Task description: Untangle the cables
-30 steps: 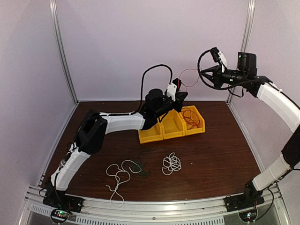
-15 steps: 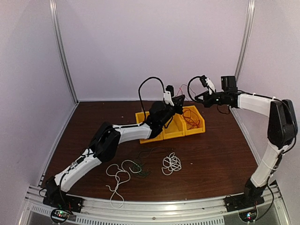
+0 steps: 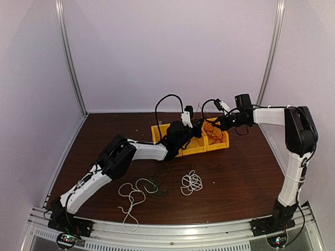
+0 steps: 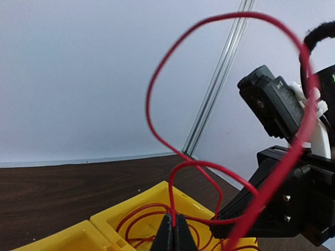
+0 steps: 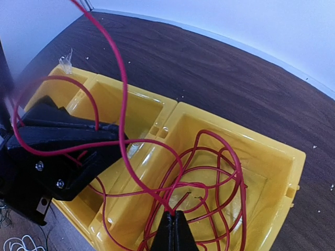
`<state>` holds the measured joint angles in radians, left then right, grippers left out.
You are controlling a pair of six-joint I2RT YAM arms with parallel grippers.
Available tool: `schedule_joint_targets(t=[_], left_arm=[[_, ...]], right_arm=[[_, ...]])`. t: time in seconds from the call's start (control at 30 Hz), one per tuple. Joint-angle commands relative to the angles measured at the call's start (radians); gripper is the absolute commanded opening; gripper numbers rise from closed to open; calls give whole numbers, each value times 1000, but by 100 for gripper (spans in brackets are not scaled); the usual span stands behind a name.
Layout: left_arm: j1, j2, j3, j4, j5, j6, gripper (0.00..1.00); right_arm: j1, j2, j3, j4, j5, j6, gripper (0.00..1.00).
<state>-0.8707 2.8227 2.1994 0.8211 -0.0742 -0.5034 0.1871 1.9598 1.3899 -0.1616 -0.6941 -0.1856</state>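
Brown table [image 3: 246, 172]; left arm [image 3: 141, 150], right arm [image 3: 269, 113] outstretched low, pinching red cable [image 4: 148, 112].

A bright red cable [image 5: 123, 78] runs over glossy yellow bins [image 5: 272, 157] mid-frame and meets matte black fingers [image 5: 165, 235] at the bottom edge. The counter [image 3: 235, 172] is dark brown with fine wood grain, and at lower centre it carries a white cable [image 3: 191, 182] and a dark green cable [image 3: 161, 189]. The left arm [image 3: 144, 150] and right arm [image 3: 269, 112] are white with black joints, and the walls [image 3: 157, 52] are pale lilac.
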Motion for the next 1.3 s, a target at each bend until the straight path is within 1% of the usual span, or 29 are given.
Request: schedule_joint_targets(t=[0.0,0.13,0.23,0.33,0.43,0.53,0.67,0.8,0.97,1.1,1.23,1.27], left_arm=[[-8,-124,-77,65,-19,7,0],[-17,-175,-145,61,-8,5,0],[-29,-229,-221,53,-39,14,0],[-39,-293,-321,53,-47,-3,0],[-49,-361,-455,71,-62,-15,0],[-56,-427,-545,49,-66,-17,0],[-70,-506,-675,60,-93,-15,0],[-85,-555,-754,83,-135,11,0],[-85,-530,-722,103,-143,31,0],[-84,-444,-577,57,-136,9,0],[-86,-322,-396,-43,-155,-34,0],[-87,-297,-344,-99,-169,-45,0]], right_arm=[[41,52,44,-83,56,-31,0],[71,65,48,-108,73,-37,0],[90,57,41,-119,72,-37,0],[113,45,23,-122,68,-31,0],[147,37,9,-135,57,-30,0],[181,20,-5,-152,34,-23,0],[234,-14,-28,-176,4,-29,0],[245,-67,-48,-166,4,-3,0],[210,-133,-44,-129,78,20,0],[183,-89,17,-151,123,27,0],[178,-44,28,-131,162,42,0],[178,-34,30,-130,170,46,0]])
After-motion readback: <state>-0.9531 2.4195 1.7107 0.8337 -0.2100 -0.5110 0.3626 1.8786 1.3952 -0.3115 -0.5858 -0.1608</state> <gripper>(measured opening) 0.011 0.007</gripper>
